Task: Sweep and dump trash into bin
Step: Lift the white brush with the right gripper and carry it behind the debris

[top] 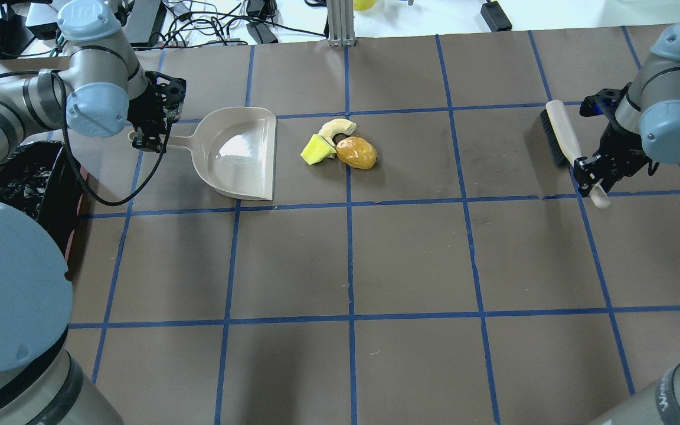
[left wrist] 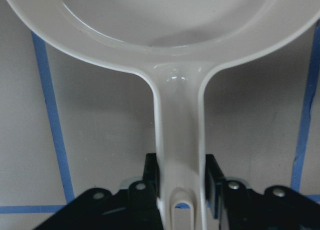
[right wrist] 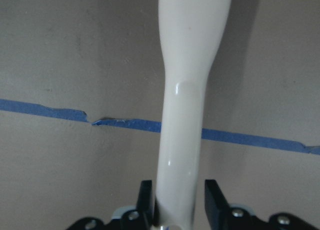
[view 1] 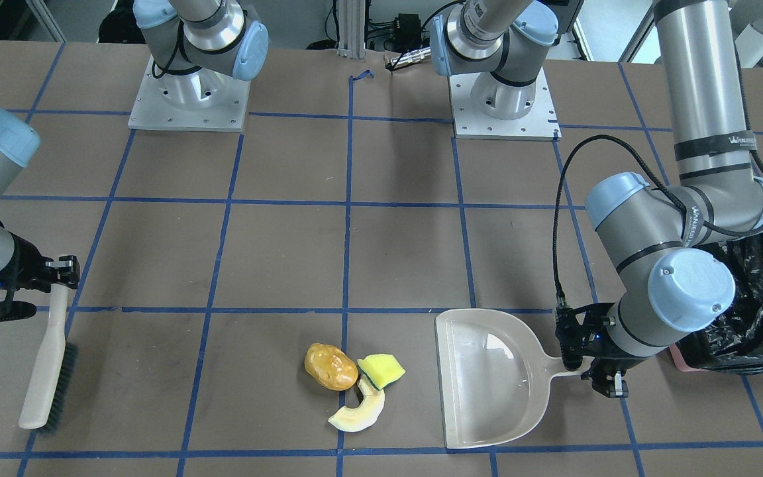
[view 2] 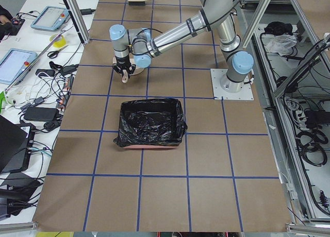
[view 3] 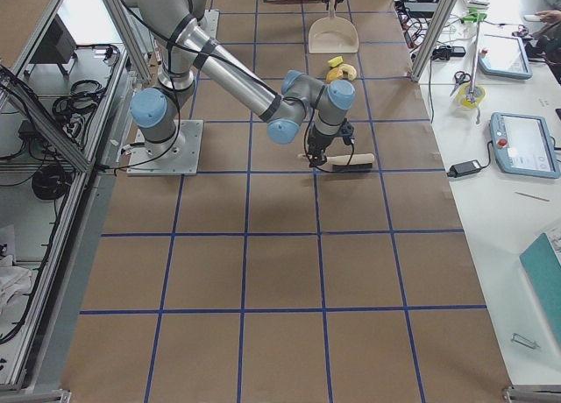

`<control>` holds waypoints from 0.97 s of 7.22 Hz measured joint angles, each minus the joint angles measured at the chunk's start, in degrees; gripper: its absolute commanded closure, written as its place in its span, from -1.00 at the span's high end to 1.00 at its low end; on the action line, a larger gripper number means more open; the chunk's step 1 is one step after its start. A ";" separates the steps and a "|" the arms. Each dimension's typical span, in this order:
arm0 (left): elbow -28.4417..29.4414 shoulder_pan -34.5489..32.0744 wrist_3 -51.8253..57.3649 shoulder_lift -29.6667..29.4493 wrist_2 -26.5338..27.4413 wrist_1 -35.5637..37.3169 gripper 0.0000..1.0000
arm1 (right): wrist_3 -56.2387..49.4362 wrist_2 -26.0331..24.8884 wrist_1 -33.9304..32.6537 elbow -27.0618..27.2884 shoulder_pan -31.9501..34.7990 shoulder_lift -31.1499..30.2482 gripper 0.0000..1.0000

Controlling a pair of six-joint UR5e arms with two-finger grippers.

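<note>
The trash lies together on the table: a golden-brown potato-like lump (view 1: 332, 366), a yellow sponge chunk (view 1: 381, 371) and a pale melon-like slice (view 1: 359, 414). A beige dustpan (view 1: 491, 377) lies flat just beside them, its open edge facing them. My left gripper (left wrist: 181, 190) is shut on the dustpan's handle. My right gripper (right wrist: 181, 200) is closing on the handle of a beige brush (view 1: 47, 368), which is well off to the other side of the trash with its bristles on the table. The bin (view 1: 752, 318), lined with black plastic, stands behind my left arm.
The two arm bases (view 1: 189, 99) stand on the robot's side of the table. The left arm's elbow (view 1: 686, 285) hangs over the bin's edge. Blue tape lines grid the brown tabletop (top: 411, 260). Cables and devices lie beyond the table's far edge (top: 210, 23).
</note>
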 measured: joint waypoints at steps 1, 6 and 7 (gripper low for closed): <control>0.06 -0.37 -0.12 0.00 0.22 -0.06 -1.00 | -0.01 -0.04 0.18 -0.01 0.00 0.00 -1.00; 0.69 -1.16 -0.14 -0.31 1.00 -0.58 -1.00 | 7.24 0.65 3.89 -4.21 4.27 -0.54 -1.00; 0.69 -1.17 -0.05 -0.16 1.01 -0.80 -1.00 | 12.12 1.49 5.07 -5.17 7.53 -0.64 -1.00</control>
